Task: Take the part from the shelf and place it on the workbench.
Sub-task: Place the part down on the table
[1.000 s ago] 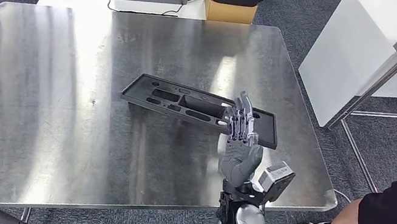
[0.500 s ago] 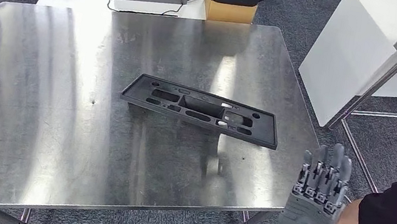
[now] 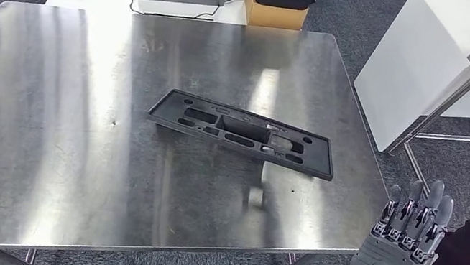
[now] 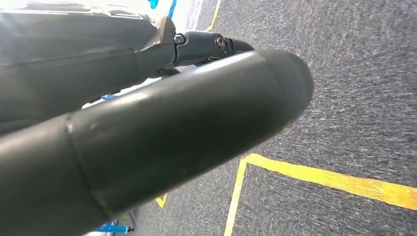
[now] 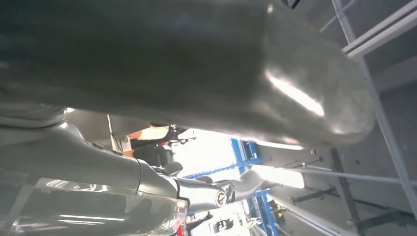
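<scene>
Part (image 3: 243, 132): black, flat on the workbench (image 3: 38, 112), mid-table, untouched. Right hand (image 3: 398, 260): empty, fingers spread, withdrawn since a second ago from over the part to beyond the bench's near right corner. Left hand: state cannot be told. Placement judged complete.

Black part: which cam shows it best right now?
Head view. The black part lies flat on the steel workbench, whole outline and cutouts visible, with the right hand off the table edge, apart from it. The left wrist view gives floor and dark robot body; the right wrist view gives blurred close surfaces. Neither shows the part.
</scene>
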### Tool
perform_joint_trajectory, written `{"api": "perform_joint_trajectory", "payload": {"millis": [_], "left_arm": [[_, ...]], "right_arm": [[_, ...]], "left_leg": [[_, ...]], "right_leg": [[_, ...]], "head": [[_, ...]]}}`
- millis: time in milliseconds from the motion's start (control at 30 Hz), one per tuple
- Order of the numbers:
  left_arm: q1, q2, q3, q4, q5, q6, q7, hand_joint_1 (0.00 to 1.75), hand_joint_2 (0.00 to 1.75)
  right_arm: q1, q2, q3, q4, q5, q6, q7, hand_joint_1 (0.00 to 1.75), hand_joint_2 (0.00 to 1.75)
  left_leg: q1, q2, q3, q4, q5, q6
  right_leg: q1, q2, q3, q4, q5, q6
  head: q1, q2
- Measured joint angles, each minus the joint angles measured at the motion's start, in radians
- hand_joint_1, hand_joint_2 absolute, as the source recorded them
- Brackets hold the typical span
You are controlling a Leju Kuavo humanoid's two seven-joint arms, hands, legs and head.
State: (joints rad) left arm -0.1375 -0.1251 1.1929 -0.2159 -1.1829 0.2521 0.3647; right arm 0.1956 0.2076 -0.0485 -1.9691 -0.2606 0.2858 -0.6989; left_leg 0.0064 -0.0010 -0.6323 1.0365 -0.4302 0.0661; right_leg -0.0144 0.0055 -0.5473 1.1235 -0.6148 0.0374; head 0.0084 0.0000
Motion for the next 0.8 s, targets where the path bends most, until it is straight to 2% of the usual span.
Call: {"api": "perform_joint_trajectory", "payload": {"millis": [67,100,133,167,200,233,267,300,333,400,433,467,500,533,567,600,633,667,733,767,800], "left_arm": [[0.000,0.000,0.000,0.000,0.001,0.002,0.000,0.00,0.00],[0.001,0.000,0.000,0.000,0.003,0.004,0.000,0.00,0.00],[0.001,-0.001,0.001,0.000,0.006,0.006,0.000,0.00,0.00],[0.001,-0.001,0.002,0.000,0.011,0.008,0.000,0.00,0.00],[0.002,-0.002,0.004,0.000,0.018,0.011,0.000,0.00,0.00],[0.002,-0.003,0.006,0.000,0.025,0.014,0.000,0.00,0.00],[0.003,-0.004,0.011,0.000,0.032,0.017,0.000,0.00,0.00],[0.003,-0.005,0.015,0.000,0.038,0.020,0.000,0.00,0.00],[0.003,-0.005,0.020,0.000,0.042,0.021,0.000,0.00,0.00],[0.005,-0.006,0.026,0.000,0.045,0.023,0.000,0.00,0.00],[0.006,-0.007,0.028,0.000,0.045,0.023,0.000,0.00,0.00],[0.007,-0.007,0.029,0.000,0.045,0.023,0.000,0.00,0.00],[0.008,-0.007,0.031,0.000,0.045,0.023,0.000,0.00,0.00],[0.009,-0.007,0.032,0.000,0.045,0.023,0.000,0.00,0.00],[0.009,-0.007,0.033,0.000,0.045,0.023,0.000,0.00,0.00],[0.010,-0.007,0.034,0.000,0.045,0.023,0.000,0.00,0.00],[0.011,-0.007,0.035,0.000,0.045,0.023,0.000,0.00,0.00],[0.012,-0.007,0.036,0.000,0.045,0.023,0.000,0.00,0.00],[0.011,-0.006,0.038,0.000,0.046,0.022,0.000,0.00,0.00],[0.011,-0.006,0.039,0.000,0.045,0.022,0.000,0.00,0.00],[0.010,-0.007,0.040,0.000,0.044,0.021,0.000,0.00,0.00]], "right_arm": [[0.004,-0.003,0.000,0.006,0.000,-0.007,0.000,0.00,0.00],[0.007,-0.004,0.000,0.009,0.000,-0.008,0.000,0.00,0.00],[0.010,-0.004,0.000,0.012,0.000,-0.009,0.000,0.00,0.00],[0.013,-0.004,-0.001,0.016,-0.001,-0.010,0.000,0.00,0.00],[0.015,-0.005,0.000,0.019,-0.001,-0.010,0.000,0.00,0.00],[0.017,-0.005,0.000,0.022,-0.001,-0.010,0.000,0.00,0.00],[0.019,-0.005,0.000,0.025,-0.001,-0.009,0.000,0.00,0.00],[0.020,-0.005,0.001,0.028,-0.001,-0.008,0.001,0.00,0.00],[0.020,-0.005,0.001,0.031,-0.001,-0.007,0.001,0.00,0.00],[0.019,-0.004,0.004,0.037,-0.001,-0.005,0.002,0.00,0.00],[0.018,-0.003,0.006,0.040,-0.001,-0.004,0.002,0.00,0.00],[0.018,-0.003,0.009,0.042,-0.001,-0.004,0.002,0.00,0.00],[0.017,-0.003,0.010,0.044,-0.001,-0.004,0.002,0.00,0.00],[0.017,-0.002,0.011,0.047,0.000,-0.004,0.002,0.00,0.00],[0.017,-0.002,0.011,0.050,0.000,-0.004,0.002,0.00,0.00],[0.017,-0.002,0.011,0.053,0.000,-0.004,0.002,0.00,0.00],[0.017,-0.002,0.011,0.057,0.000,-0.004,0.002,0.00,0.00],[0.017,-0.002,0.011,0.060,-0.001,-0.004,0.002,0.00,0.00],[0.016,-0.002,0.011,0.062,-0.004,-0.006,0.002,0.00,0.00],[0.015,-0.002,0.011,0.063,-0.007,-0.010,0.004,0.00,0.00],[0.013,-0.002,0.011,0.063,-0.010,-0.014,0.005,0.00,0.00]], "left_leg": [[0.000,0.000,-0.002,0.000,0.001,0.000],[0.000,0.000,-0.003,0.000,0.001,0.000],[0.000,0.000,-0.004,0.000,0.003,-0.002],[0.000,-0.001,-0.005,0.000,0.004,-0.004],[0.001,-0.001,-0.005,0.001,0.007,-0.007],[0.000,-0.002,-0.005,0.001,0.010,-0.012],[0.000,-0.003,-0.005,0.001,0.013,-0.018],[0.000,-0.004,-0.005,0.002,0.017,-0.025],[0.000,-0.004,-0.005,0.000,0.021,-0.032],[0.004,-0.005,-0.009,0.002,0.022,-0.046],[0.006,-0.005,-0.015,0.014,0.004,-0.052],[0.009,-0.004,-0.026,0.044,-0.028,-0.057],[0.011,-0.004,-0.042,0.093,-0.073,-0.062],[0.012,-0.003,-0.061,0.155,-0.119,-0.067],[0.013,-0.003,-0.077,0.215,-0.153,-0.072],[0.015,-0.003,-0.083,0.255,-0.169,-0.076],[0.017,-0.003,-0.069,0.259,-0.165,-0.079],[0.019,-0.002,-0.036,0.224,-0.145,-0.080],[0.022,-0.001,0.063,0.085,-0.101,-0.079],[0.021,-0.002,0.098,0.030,-0.088,-0.075],[0.019,-0.002,0.116,-0.002,-0.084,-0.070]], "right_leg": [[-0.001,0.000,-0.061,0.129,-0.055,-0.002],[-0.001,0.000,-0.075,0.161,-0.062,0.002],[-0.001,0.000,-0.070,0.153,-0.051,0.010],[-0.001,0.000,-0.044,0.105,-0.026,0.018],[-0.002,0.000,-0.003,0.029,0.005,0.025],[-0.002,0.001,0.036,-0.039,0.034,0.024],[0.000,0.002,0.062,-0.087,0.056,0.020],[0.004,0.004,0.071,-0.112,0.068,0.012],[0.009,0.006,0.068,-0.114,0.074,0.003],[0.005,0.005,0.056,-0.121,0.085,-0.015],[0.001,0.004,0.052,-0.123,0.092,-0.028],[-0.004,0.001,0.048,-0.126,0.100,-0.040],[-0.006,-0.001,0.043,-0.126,0.108,-0.049],[-0.005,-0.003,0.036,-0.126,0.115,-0.054],[-0.004,-0.005,0.028,-0.125,0.122,-0.055],[-0.003,-0.006,0.020,-0.123,0.128,-0.054],[-0.003,-0.006,0.012,-0.122,0.134,-0.052],[-0.003,-0.006,0.006,-0.120,0.138,-0.049],[-0.002,-0.007,-0.003,-0.115,0.144,-0.042],[0.000,-0.007,-0.006,-0.113,0.147,-0.037],[0.002,-0.007,-0.008,-0.111,0.151,-0.031]], "head": [[0.002,0.000],[0.002,0.000],[0.003,0.000],[0.003,0.000],[0.003,0.000],[0.003,0.000],[0.003,0.000],[0.004,0.000],[0.004,0.000],[0.004,0.000],[0.004,0.000],[0.003,0.000],[0.002,0.000],[0.002,0.000],[0.001,0.000],[0.001,0.000],[0.001,0.000],[0.001,0.000],[0.001,0.000],[0.002,0.000],[0.003,0.000]]}}
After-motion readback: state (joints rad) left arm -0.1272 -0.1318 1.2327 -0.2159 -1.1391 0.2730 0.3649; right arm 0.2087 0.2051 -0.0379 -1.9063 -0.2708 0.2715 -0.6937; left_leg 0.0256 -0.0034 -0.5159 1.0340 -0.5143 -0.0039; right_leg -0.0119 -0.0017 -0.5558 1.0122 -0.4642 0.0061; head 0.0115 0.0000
